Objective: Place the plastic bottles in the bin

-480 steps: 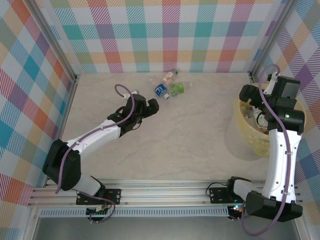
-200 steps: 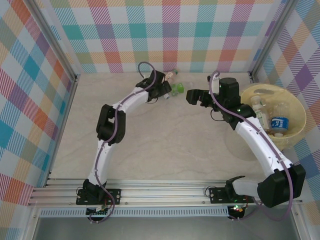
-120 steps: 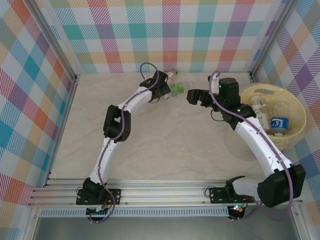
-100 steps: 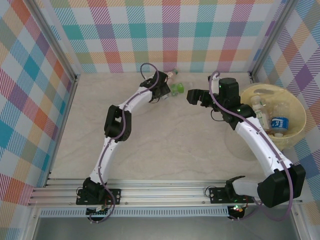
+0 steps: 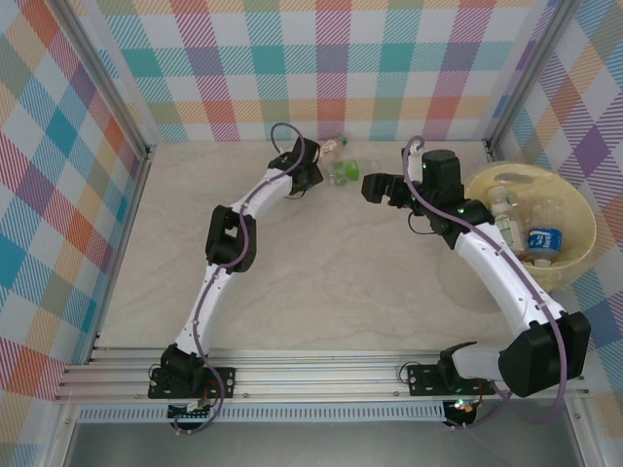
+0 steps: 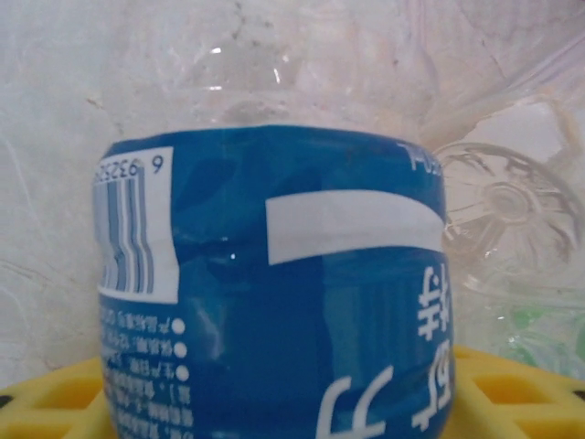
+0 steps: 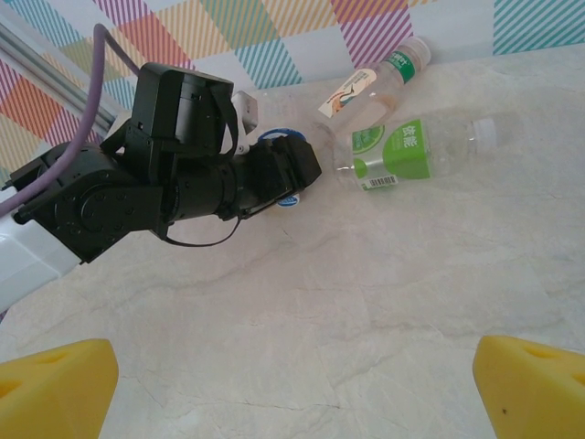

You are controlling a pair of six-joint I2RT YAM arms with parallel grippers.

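Note:
A blue-labelled plastic bottle [image 6: 274,274] lies at the far middle of the table, and my left gripper [image 5: 309,175] is closing on it, with a yellow pad [image 6: 512,384] against each side. The blue label [image 7: 292,199] pokes out under the left gripper [image 7: 279,169]. Just right of it lies a green-labelled bottle [image 5: 343,173] [image 7: 402,151], and behind that a brown-labelled bottle [image 5: 334,148] [image 7: 370,82]. My right gripper [image 5: 375,188] [image 7: 297,393] hangs open over bare table, right of these bottles. The pale-yellow bin [image 5: 576,209] stands at the far right with several bottles [image 5: 545,240] inside.
The checked back wall [image 5: 331,68] runs close behind the loose bottles. A metal frame post [image 5: 127,117] lines the left side, and the rail [image 5: 311,379] with both arm bases crosses the near edge. The right arm's forearm [image 5: 496,272] passes in front of the bin.
My left gripper's fingers have closed in on the blue-labelled bottle after the arm moved over and down to it. The right arm has moved from the bin to over the table and stays open.

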